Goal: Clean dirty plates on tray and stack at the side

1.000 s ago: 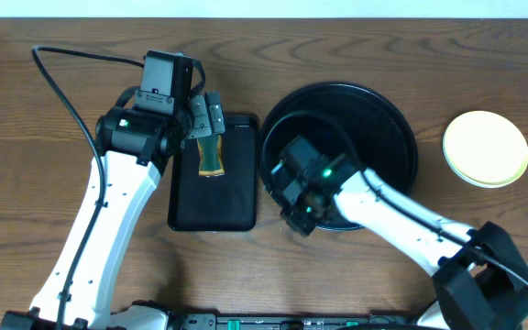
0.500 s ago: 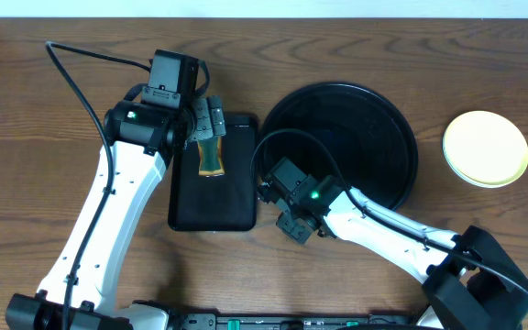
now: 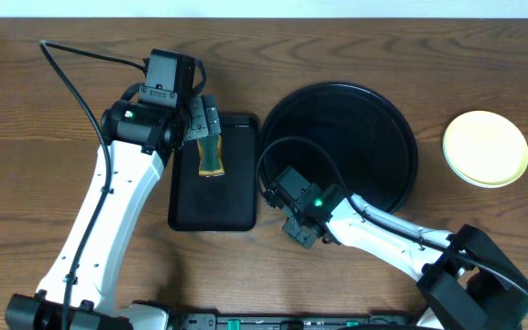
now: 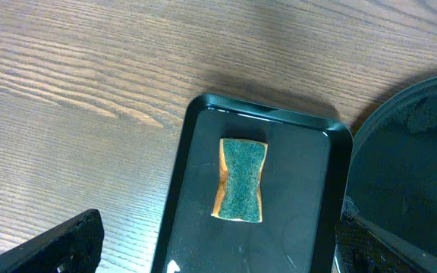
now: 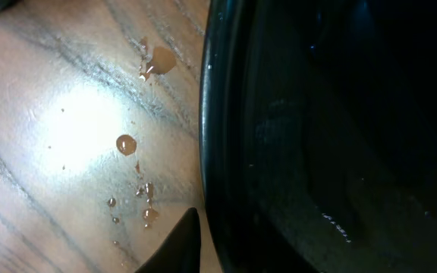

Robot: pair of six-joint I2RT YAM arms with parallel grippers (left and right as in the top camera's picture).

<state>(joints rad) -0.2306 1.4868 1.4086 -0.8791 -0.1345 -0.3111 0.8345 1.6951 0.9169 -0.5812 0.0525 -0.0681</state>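
Overhead view: the stack of plates (image 3: 486,148), yellow one on top with a paler rim showing beneath, sits near the right edge of the bench (image 3: 26,183), well apart from the round tray (image 3: 401,110). The count in the stack cannot be told. The round tray lies mid-bench and carries no plate. The right tool (image 3: 298,227) hangs just beside the tray's front-left rim; it is nearly closed. Right wrist view: reddish-brown droplets (image 5: 126,144) dot the wood beside that rim. The left tool (image 3: 204,124), spread wide and holding nothing, hovers over the sponge (image 4: 241,180) on the rectangular tray (image 4: 196,189). Judgement: the work looks still under way; the right tool is low beside the round tray and still closing.
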